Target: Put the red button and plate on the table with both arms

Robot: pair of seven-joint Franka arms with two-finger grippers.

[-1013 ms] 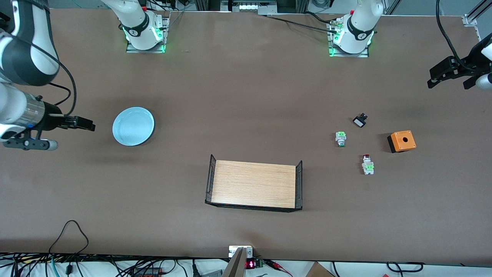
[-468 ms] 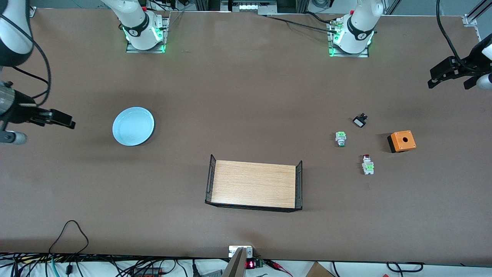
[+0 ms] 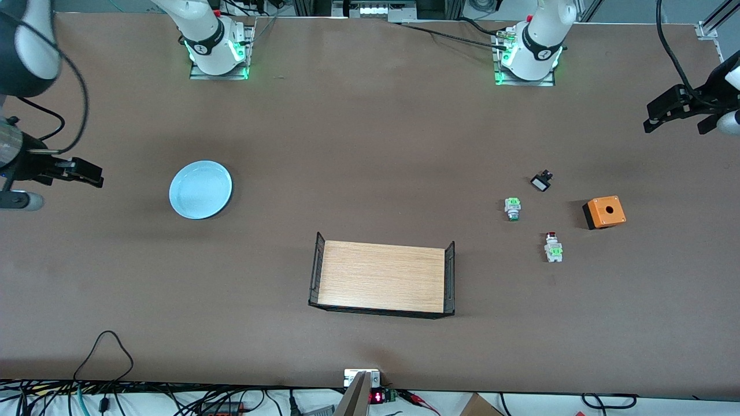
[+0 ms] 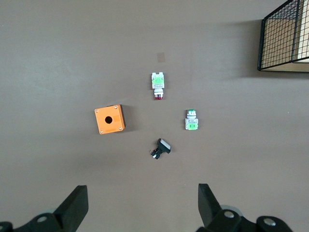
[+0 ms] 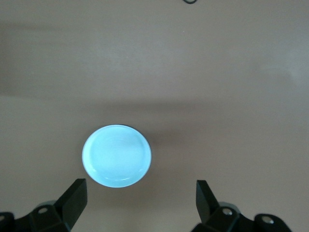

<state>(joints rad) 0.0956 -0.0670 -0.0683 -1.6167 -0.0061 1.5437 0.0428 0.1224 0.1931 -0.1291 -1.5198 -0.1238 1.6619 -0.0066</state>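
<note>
One round pale-blue plate (image 3: 200,189) lies on the brown table (image 3: 370,144) toward the right arm's end; one red-capped push-button (image 3: 552,247) lies toward the left arm's end. Right gripper (image 3: 87,173) and left gripper (image 3: 676,112) hang over those edges, both spread and empty.

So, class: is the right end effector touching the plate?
Apart. The front view shows bare table between the right end effector and the plate; the right wrist view shows its open fingers clear of the plate's rim.
</note>
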